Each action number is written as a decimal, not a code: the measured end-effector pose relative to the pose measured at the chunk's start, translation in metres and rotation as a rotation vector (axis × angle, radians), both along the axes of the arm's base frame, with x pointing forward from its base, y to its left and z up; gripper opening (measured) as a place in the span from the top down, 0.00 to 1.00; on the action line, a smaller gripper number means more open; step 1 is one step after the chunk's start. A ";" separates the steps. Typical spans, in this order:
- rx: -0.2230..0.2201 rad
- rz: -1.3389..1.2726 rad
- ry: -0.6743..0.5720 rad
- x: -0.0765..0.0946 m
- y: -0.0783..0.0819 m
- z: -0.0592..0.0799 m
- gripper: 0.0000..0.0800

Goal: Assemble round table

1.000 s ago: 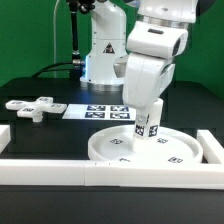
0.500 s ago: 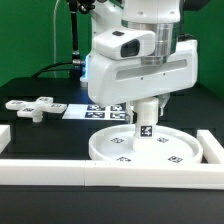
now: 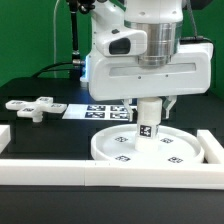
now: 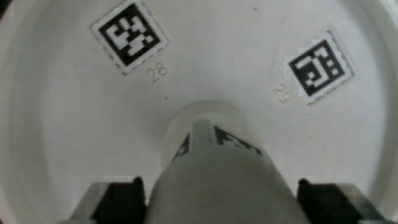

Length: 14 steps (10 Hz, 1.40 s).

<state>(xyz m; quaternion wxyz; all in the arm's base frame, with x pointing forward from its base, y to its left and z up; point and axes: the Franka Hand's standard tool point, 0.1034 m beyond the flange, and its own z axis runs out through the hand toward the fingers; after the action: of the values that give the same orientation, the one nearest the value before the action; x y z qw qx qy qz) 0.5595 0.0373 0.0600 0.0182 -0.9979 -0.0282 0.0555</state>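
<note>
The large rimmed round disc [image 3: 145, 150] lies flat on the table near the front rail, its tags facing up. The short cylindrical post [image 3: 148, 126] stands upright on the disc's middle. My gripper [image 3: 149, 108] reaches straight down and is shut on the post's upper part. In the wrist view the post [image 4: 222, 170] runs between my two dark fingers [image 4: 118, 200], with the disc's tagged face [image 4: 214, 60] beyond it. The cross-shaped foot piece [image 3: 32, 106] lies on the table at the exterior view's left.
White border rails run along the front [image 3: 60, 170] and the exterior view's right [image 3: 212, 147]. The marker board [image 3: 95, 111] lies flat behind the disc. The arm's base [image 3: 100, 55] stands at the back.
The wrist has turned about its vertical axis, so the hand's broad side now faces the camera. The post has stayed upright on the disc's middle.
</note>
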 end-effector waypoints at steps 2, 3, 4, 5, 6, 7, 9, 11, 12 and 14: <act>-0.002 -0.160 -0.007 0.001 0.000 0.000 0.48; 0.004 -0.286 -0.018 0.001 0.000 0.000 0.48; 0.010 -0.407 -0.022 0.001 0.001 -0.001 0.48; 0.019 -0.579 -0.018 0.000 0.002 -0.001 0.48; 0.022 -0.697 -0.009 0.000 0.003 -0.001 0.48; 0.026 -0.811 -0.005 0.000 0.003 -0.001 0.48; 0.031 -0.920 0.012 0.002 0.004 -0.001 0.48; 0.025 -1.003 0.018 0.002 0.004 -0.001 0.48; 0.025 -1.082 0.028 0.002 0.005 -0.001 0.48; 0.021 -1.200 0.041 0.003 0.006 -0.001 0.48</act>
<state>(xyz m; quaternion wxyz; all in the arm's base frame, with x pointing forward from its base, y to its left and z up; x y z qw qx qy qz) 0.5622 0.0431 0.0591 0.0570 -0.8380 0.5399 0.0547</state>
